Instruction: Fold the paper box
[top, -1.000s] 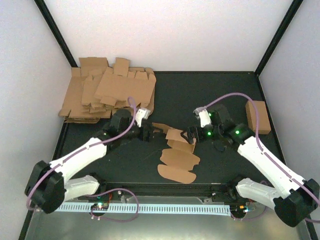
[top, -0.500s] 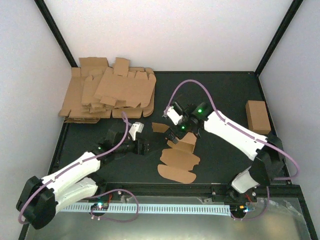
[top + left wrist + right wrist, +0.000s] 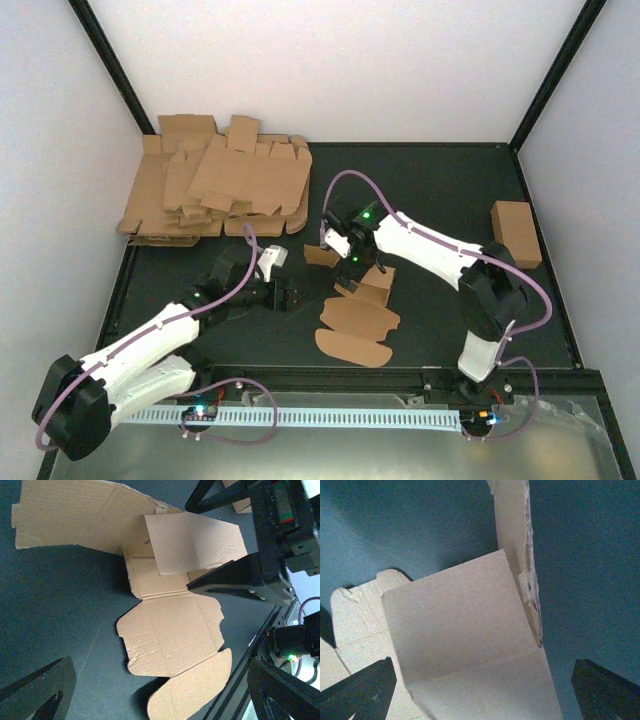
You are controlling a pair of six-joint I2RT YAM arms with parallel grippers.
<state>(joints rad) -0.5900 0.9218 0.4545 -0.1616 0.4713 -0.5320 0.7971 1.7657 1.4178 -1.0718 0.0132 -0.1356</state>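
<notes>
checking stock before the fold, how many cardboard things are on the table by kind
paper box, partly folded: 1
heap of flat blanks, sheets too overlapped to count singly: 1
closed cardboard brick: 1
total: 3

Right wrist view's lower edge cuts off the paper box [image 3: 470, 645]; overhead, the right arm [image 3: 430, 245] covers part of it.

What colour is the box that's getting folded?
Plain light brown, like cardboard. The paper box shows best in the left wrist view.
</notes>
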